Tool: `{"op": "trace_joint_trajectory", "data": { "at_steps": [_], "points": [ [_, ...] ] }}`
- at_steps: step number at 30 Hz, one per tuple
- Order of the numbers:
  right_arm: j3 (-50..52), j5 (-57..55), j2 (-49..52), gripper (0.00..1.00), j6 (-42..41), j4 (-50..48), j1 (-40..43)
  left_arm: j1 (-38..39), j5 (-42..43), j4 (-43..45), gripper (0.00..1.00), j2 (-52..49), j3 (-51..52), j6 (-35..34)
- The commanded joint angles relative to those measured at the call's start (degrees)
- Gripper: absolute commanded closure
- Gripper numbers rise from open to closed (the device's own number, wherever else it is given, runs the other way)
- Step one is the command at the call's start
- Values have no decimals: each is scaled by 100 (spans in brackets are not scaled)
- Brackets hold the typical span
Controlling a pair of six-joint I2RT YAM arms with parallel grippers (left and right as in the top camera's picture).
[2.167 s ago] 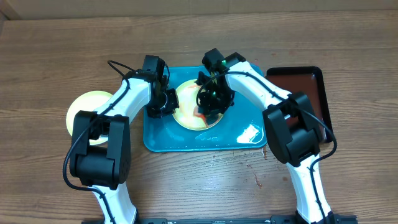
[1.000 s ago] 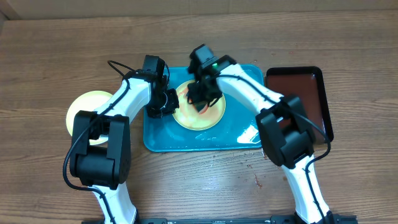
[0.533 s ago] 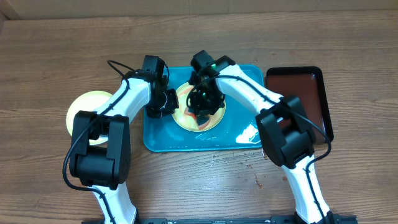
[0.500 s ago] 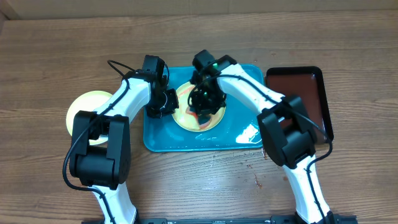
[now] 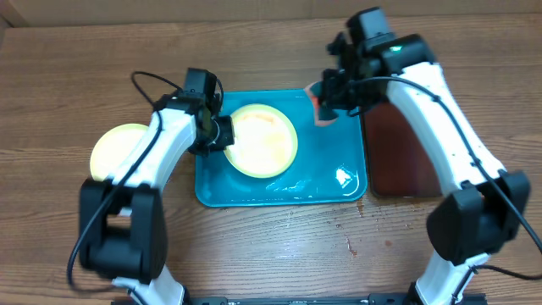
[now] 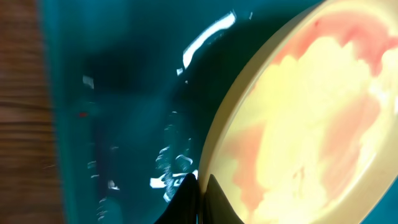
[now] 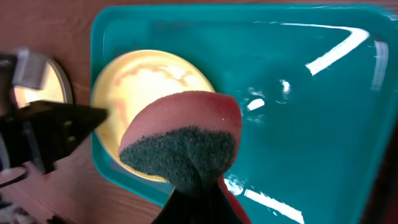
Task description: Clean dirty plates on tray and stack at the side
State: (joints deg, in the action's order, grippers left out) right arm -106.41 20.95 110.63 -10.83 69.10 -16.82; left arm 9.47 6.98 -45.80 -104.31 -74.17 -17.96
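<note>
A yellow-green-rimmed plate (image 5: 263, 140) is being lifted off the teal tray (image 5: 326, 169); faint pink smears (image 6: 249, 155) show on its whitish centre (image 7: 149, 93). My left gripper (image 5: 222, 135) sits at the plate's left edge, shut on the rim (image 6: 214, 168). The right gripper (image 5: 326, 103) hangs above the tray's far right corner, shut on a red sponge (image 7: 180, 143) with a dark green scrub face. A second yellow-green plate (image 5: 117, 152) rests on the table left of the tray.
A dark reddish tray (image 5: 402, 144) with a black rim lies right of the teal tray, under my right arm. Wet streaks (image 5: 343, 178) glisten on the teal tray's right half. Brown wood table (image 5: 271, 246) all around.
My right gripper has lifted the sponge off the plate and swung it right and back to the tray's far corner. The plate's red smear is still there. The left gripper stays on the rim.
</note>
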Motion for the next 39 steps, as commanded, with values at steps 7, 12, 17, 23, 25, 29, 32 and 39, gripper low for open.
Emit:
{"op": "trace_joint_trajectory", "data": {
  "at_steps": [7,12,17,23,25,29,32,39],
  "points": [
    [-50,15,-210,96,85,310,533,39,-1799,-332,96,1252,7,170],
    [-50,15,-210,96,170,302,531,334,-2570,-415,96,1484,4,170],
    [-50,13,-210,96,190,302,533,874,-3602,-581,96,1552,4,98],
    [-50,13,-210,96,190,310,533,1615,-5095,-669,96,1552,4,-238],
    [-50,13,-210,96,188,308,531,1794,-5493,-673,96,1552,4,-365],
    [-48,13,-210,96,188,330,531,2131,-6245,-595,96,1552,2,-437],
    [-48,13,-210,96,188,350,531,2437,-6999,-483,96,1552,2,-435],
    [-48,13,-210,96,188,407,531,3145,-8574,-212,96,1552,2,-433]
  ]
}}
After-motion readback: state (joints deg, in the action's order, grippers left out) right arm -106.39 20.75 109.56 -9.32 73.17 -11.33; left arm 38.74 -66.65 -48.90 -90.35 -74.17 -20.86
